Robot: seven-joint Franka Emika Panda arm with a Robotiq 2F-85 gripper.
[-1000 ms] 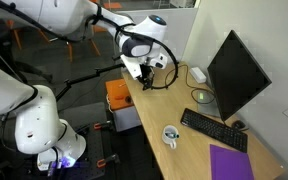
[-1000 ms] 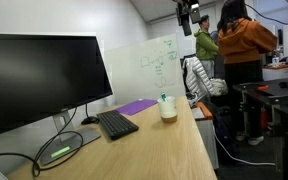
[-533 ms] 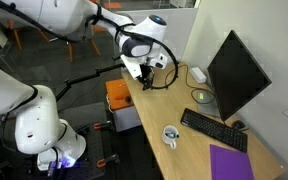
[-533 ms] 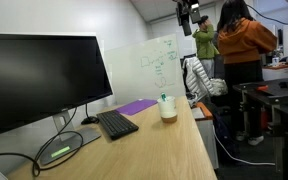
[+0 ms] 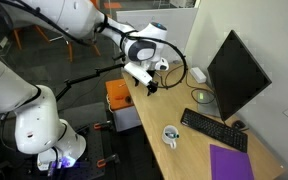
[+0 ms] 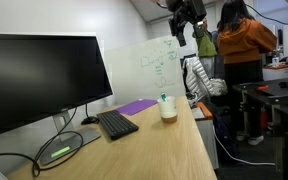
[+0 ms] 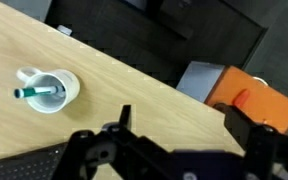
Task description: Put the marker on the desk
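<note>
Marker (image 7: 36, 92) is standing with its teal end up inside the white mug (image 7: 70, 92) on the desk (image 7: 144, 85), so it is not yet lying on the wood itself. Gripper (image 7: 174, 152) is hanging in the air well apart from the mug, toward the desk end nearest the orange-topped cabinet (image 7: 252, 100). In the wrist view its jaws are standing apart with nothing between them, though that picture is blurred. Several risks are presenting themselves, in my judgement. The marker is leaning against the mug's wall, leaving little room around it. A descent that is off line is likely to be striking the rim and tipping the mug or shoving it. The keyboard (image 5: 213, 130) is lying just beside the mug on one side. The desk's open edge is running near the mug on the other side, so a shove either way is carrying a cost. A pinch taken low on the leaning marker may be catching the mug's wall as well and lifting the mug with it. A pinch taken only at the tip may be letting the marker swing or slip. The marker is round, so if it is released near that open edge rather than on the bare wood further in from the mug, it may roll off.
</note>
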